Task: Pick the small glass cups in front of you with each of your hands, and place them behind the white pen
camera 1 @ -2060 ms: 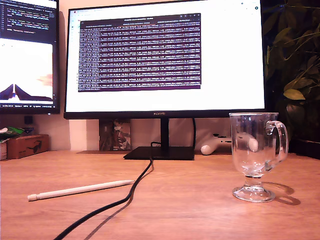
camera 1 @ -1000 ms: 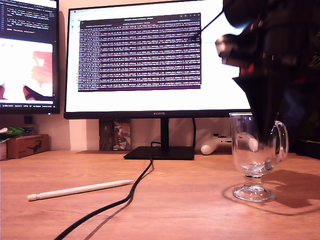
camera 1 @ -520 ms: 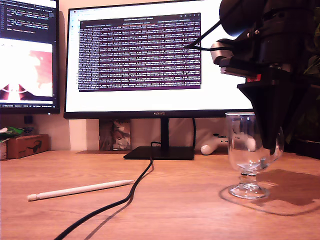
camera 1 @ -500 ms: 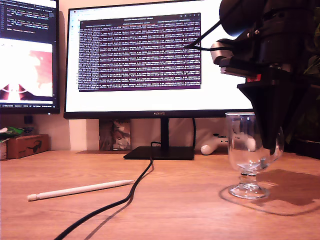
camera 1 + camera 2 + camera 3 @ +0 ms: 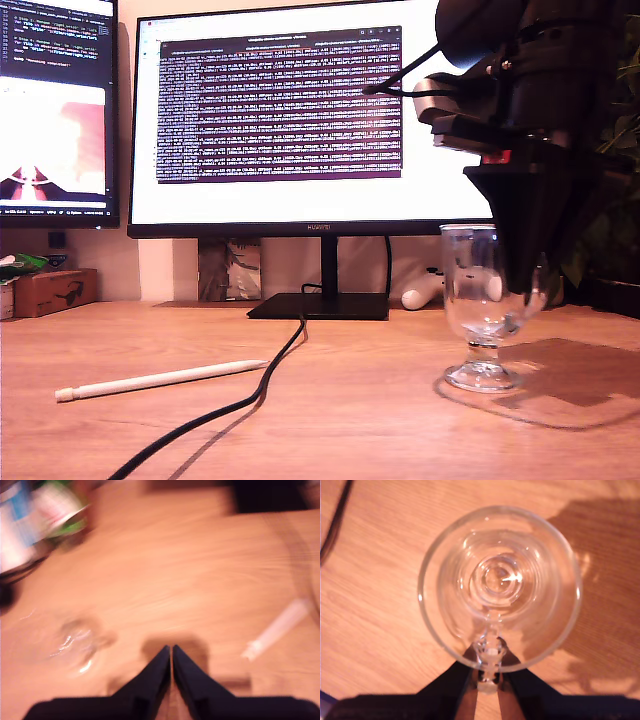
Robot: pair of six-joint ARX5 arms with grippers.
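A slim white pen (image 5: 158, 380) lies flat on the wooden desk (image 5: 330, 430) at the exterior view's left, well apart from my second gripper (image 5: 527, 285), with a black cable (image 5: 235, 400) crossing just past its tip. My second gripper hangs over a clear glass mug with a stem and round foot (image 5: 480, 310) at that view's right; its dark fingers (image 5: 455, 675) are pinched on the mug's loop handle (image 5: 489, 652). My first gripper (image 5: 171, 652) has its tips pressed together with nothing between them; a blurred second glass mug (image 5: 75, 642) sits to one side of it, the pen (image 5: 280, 630) to the other.
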